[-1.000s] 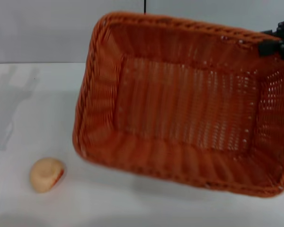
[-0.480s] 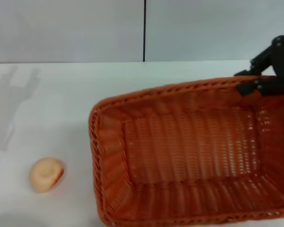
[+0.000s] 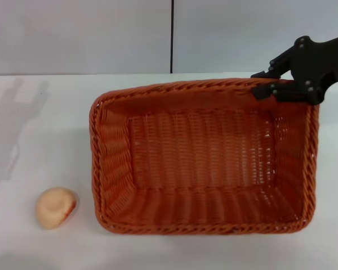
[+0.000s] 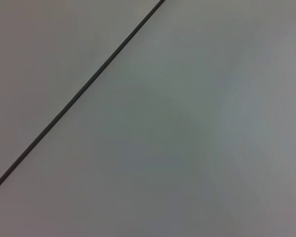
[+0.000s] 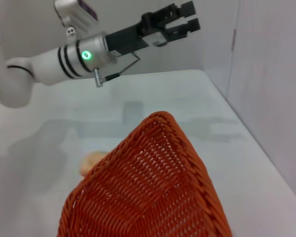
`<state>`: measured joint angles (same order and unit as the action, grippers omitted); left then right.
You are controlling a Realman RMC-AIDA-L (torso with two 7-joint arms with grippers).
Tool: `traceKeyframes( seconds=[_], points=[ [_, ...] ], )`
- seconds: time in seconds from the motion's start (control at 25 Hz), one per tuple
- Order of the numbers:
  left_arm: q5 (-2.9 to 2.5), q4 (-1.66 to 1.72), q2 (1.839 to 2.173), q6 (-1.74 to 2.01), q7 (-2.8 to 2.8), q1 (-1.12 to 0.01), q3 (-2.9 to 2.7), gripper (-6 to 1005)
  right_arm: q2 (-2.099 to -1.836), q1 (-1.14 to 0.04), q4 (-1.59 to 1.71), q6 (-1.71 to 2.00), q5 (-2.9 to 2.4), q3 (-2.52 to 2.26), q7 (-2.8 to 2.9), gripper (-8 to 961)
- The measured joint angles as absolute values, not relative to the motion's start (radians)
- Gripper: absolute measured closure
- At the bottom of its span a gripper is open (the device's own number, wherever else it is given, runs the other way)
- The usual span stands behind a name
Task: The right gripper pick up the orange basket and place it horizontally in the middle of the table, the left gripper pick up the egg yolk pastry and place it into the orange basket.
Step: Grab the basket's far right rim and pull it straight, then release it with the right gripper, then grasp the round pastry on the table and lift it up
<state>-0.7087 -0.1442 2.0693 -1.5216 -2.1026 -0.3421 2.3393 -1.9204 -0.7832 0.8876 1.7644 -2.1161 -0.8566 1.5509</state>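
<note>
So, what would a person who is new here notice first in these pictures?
First, the large orange basket, held open-side up above the middle of the white table. The black right gripper sits at its far right corner, and a small egg yolk pastry lies alone near the basket's near left corner.

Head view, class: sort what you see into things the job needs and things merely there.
Needed for the job:
orange basket, held above the table
pastry, on the table beside the basket
right gripper, at the basket's far rim
left gripper, raised, seen only from the right wrist

Merely there:
wall with a dark seam
</note>
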Motion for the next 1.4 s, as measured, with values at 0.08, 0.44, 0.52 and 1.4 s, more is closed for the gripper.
traceKeyframes(
  seconds=[0.08, 0.44, 0.52, 1.4],
  points=[
    [-0.709, -0.144, 2.069, -1.520, -2.102, -0.342, 2.339, 157, -1.921, -0.787, 0.880, 1.758, -2.118, -0.858, 1.550, 676],
    [-0.709, -0.144, 2.069, -1.503, -2.103, -0.356, 2.339, 157, -1.934, -0.798, 0.853, 1.686, -2.129, -0.871, 1.538, 659],
    [-0.709, -0.144, 2.069, -1.501, -2.104, -0.357, 2.339, 157, -1.941, -0.797, 0.851, 1.657, -2.126, -0.869, 1.531, 655],
    [-0.722, -0.211, 2.057, -1.527, -2.098, -0.333, 2.306, 157, -2.008, -0.556, 0.662, 1.528, -1.503, -0.671, 1.200, 562]
  ],
)
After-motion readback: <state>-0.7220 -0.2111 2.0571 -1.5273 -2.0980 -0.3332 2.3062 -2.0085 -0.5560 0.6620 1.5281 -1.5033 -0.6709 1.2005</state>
